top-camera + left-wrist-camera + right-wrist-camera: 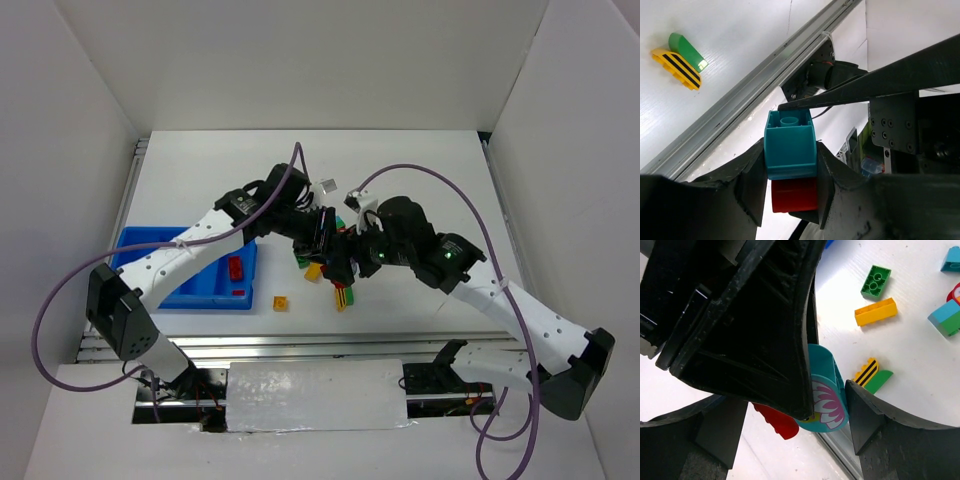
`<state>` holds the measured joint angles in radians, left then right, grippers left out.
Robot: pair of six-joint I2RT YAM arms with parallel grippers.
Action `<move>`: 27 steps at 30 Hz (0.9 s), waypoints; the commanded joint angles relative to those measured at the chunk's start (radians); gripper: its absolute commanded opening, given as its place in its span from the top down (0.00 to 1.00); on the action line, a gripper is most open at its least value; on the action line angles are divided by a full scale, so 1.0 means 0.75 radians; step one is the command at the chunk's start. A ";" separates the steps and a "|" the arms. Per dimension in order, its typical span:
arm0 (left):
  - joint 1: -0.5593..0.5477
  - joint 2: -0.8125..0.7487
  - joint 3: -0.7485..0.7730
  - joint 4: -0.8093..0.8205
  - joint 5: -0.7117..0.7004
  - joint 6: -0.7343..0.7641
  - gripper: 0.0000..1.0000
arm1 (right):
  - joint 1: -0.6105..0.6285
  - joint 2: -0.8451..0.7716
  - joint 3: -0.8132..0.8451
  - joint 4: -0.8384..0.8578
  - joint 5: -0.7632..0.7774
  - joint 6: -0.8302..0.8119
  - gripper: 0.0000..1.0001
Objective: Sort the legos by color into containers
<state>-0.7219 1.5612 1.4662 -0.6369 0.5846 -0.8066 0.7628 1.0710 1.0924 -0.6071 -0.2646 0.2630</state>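
White table, white walls. Tray (200, 297) at left of top view: two red bricks (235, 268) only. Left gripper (790, 167) clamped on teal brick (790, 145) at centre, red block (794, 195) joined below. Right gripper (795, 407) wide, straddling it. Yellow brick (281, 303) and others loose on table; most sorting judged outstanding.

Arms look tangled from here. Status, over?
Left gripper shut on teal brick, red piece against it. Right gripper straddling same stack, grip unclear. Tight quarters.

The teal brick (790, 147) has a red brick (794, 196) under it, between black fingers (752, 192). In the upper left of the frame lie a yellow piece (676, 67) with black stripes and a green piece (687, 50). The tray (215, 292) is bright blue, the desk (420, 170) white.
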 commanded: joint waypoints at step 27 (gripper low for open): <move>0.020 -0.345 -0.194 0.336 0.353 0.493 1.00 | -0.565 -0.375 -0.276 0.421 -1.064 0.146 0.08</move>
<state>-0.7013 1.3323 1.3354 -0.5114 0.7113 -0.4896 0.3439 0.7792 0.8867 -0.4103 -0.9257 0.3256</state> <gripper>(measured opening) 0.486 0.921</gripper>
